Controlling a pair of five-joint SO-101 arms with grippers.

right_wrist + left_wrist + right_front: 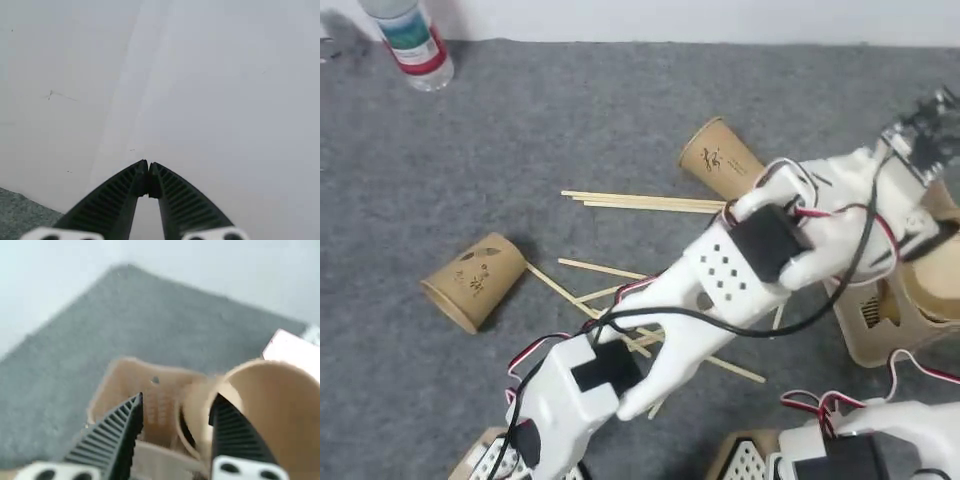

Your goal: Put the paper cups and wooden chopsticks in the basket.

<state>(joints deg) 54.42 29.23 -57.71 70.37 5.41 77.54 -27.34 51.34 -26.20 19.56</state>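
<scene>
Tan paper first, from the high view: where do the cups lie?

The left arm [720, 270] is stretched across to the basket [865, 345]. The near cup [720, 158] lies on its side on the grey worktop [570, 110], back from that arm's end effector and off to one side. The far cup [475, 282], also tipped over, is well apart from it, back toward the arm's base.

And the chopsticks?

Pale wooden chopsticks [640, 202] lie flat and scattered beneath the left arm, behind its end effector. The neatest bundle ends just beside the near cup.

The left wrist view?

The left end effector [178, 397] is partly open with nothing between its fingers. Straight ahead is the basket. A third cup [270, 400], mouth toward the camera, sits by one finger, and I cannot tell whether it touches. It looks delivered.

The right wrist view?

The right end effector [148, 166] is closed tip to tip on nothing, facing a white wall [225, 75].

So the next pick?

I'd judge the left arm nearer. The near cup is the closest thing to it, and the grip would have to go across its round side.
</scene>
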